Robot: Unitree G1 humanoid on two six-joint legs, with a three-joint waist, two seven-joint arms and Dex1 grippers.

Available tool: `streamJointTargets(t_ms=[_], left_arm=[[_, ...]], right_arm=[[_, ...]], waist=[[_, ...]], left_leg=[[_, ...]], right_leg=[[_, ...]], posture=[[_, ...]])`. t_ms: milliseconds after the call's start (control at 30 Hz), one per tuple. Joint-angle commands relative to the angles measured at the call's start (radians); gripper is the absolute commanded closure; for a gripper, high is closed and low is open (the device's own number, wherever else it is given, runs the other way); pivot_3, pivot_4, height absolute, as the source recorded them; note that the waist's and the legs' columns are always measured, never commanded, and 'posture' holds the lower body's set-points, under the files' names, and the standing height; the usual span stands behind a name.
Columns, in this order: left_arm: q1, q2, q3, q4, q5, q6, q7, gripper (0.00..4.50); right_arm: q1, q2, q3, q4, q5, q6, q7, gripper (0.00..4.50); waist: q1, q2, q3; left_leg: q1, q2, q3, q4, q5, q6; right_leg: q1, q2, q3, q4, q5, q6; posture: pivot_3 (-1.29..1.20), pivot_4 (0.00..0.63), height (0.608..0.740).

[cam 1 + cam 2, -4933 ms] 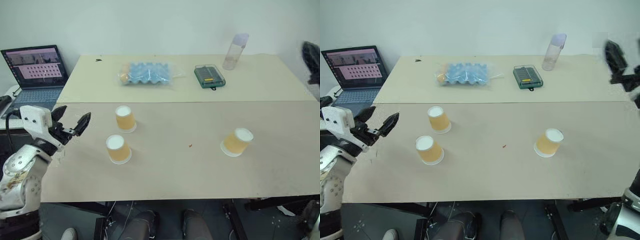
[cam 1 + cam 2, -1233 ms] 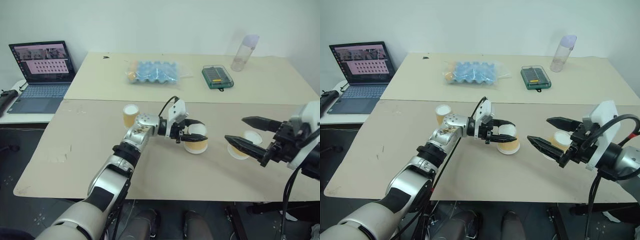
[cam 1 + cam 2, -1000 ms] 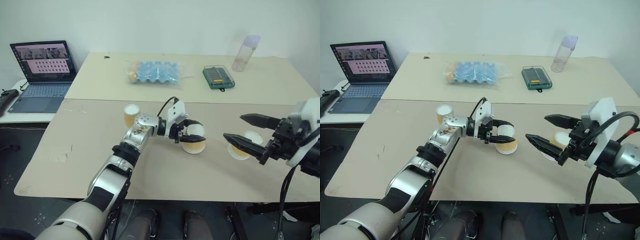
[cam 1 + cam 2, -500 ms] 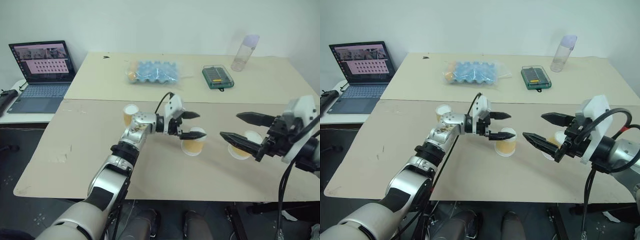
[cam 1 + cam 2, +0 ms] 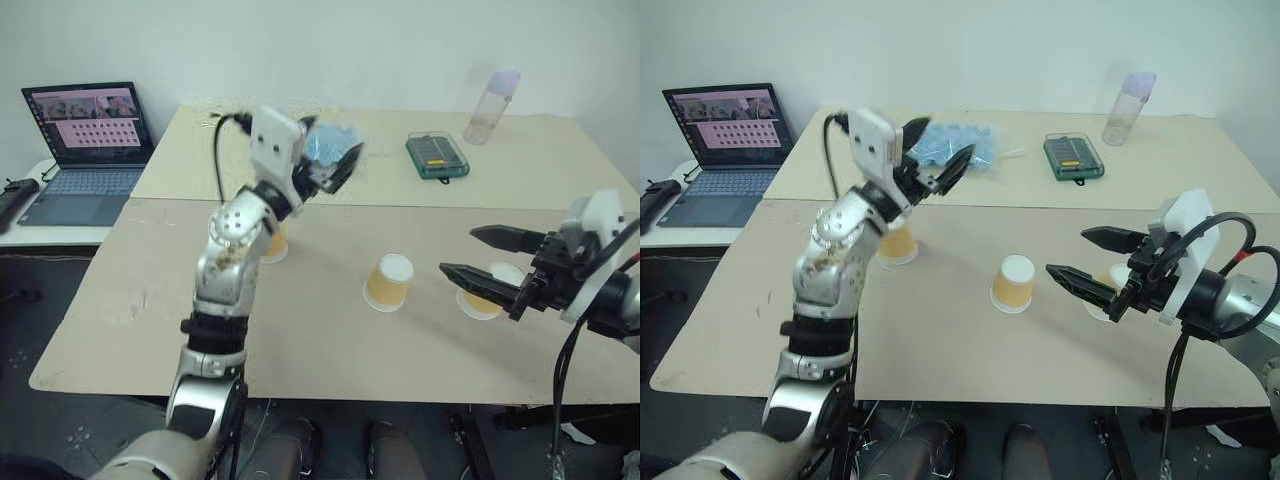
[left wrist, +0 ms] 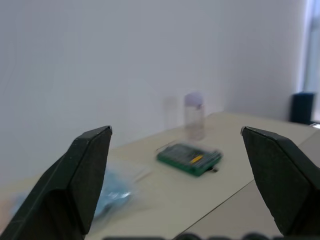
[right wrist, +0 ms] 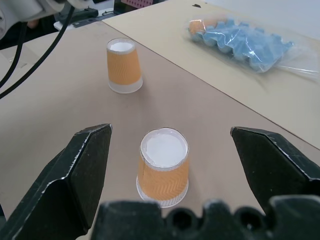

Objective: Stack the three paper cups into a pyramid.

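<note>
Three yellow-orange paper cups stand upside down on the front table. The middle cup [image 5: 388, 282] stands free near the table's centre. To the left, another cup [image 5: 272, 243] sits partly behind my left arm. My left gripper [image 5: 331, 160] is open, empty and raised high above it, pointing toward the back table. The right-hand cup [image 5: 488, 297] is partly hidden behind my right gripper [image 5: 457, 251], which is open, empty and held above the table, pointing left. In the right wrist view the middle cup [image 7: 164, 167] lies ahead between the open fingers [image 7: 82, 170], and the left cup [image 7: 123, 65] lies beyond it.
The back table holds a blue egg tray in plastic [image 5: 955, 142], a green box [image 5: 437, 155] and a clear bottle [image 5: 488, 104]. A laptop [image 5: 85, 140] stands on a side surface at the far left. A seam [image 5: 420, 208] joins the two tabletops.
My left gripper opened, let go of the middle cup and swung up and to the left, away from it. That cup now stands alone. The right gripper moved down and sideways.
</note>
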Motion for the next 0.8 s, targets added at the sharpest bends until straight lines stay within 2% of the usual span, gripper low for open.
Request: streamJointTargets(t_ms=[33,333,800], left_arm=[[0.117,-0.005,-0.046,-0.117,0.094,0.066,0.113,0.1],[0.283,0.015,0.019,-0.152,0.094,0.111,0.187,0.1],[0.224,0.033,0.018,-0.001,0.018,0.092,0.138,0.1]], right_arm=[[-0.028,0.005,0.0,0.004,-0.013,-0.038,0.011,0.0],[-0.059,0.011,0.033,0.026,-0.026,-0.041,0.03,0.0],[-0.05,0.019,0.017,0.012,-0.026,-0.033,0.027,0.0]], waist=[[0.002,0.0,0.0],[0.011,0.0,0.0],[0.021,0.0,0.0]], left_leg=[[0.0,0.0,0.0,0.0,0.0,0.0],[0.001,0.001,0.0,0.0,0.0,-0.001],[0.0,0.001,0.0,0.0,0.0,-0.001]], right_leg=[[0.0,0.0,0.0,0.0,0.0,0.0],[-0.002,0.001,-0.001,0.0,0.001,-0.001],[-0.004,0.001,-0.001,0.0,0.001,-0.001]], posture=[[0.0,0.15,0.74],[0.0,0.15,0.74],[0.0,0.15,0.74]])
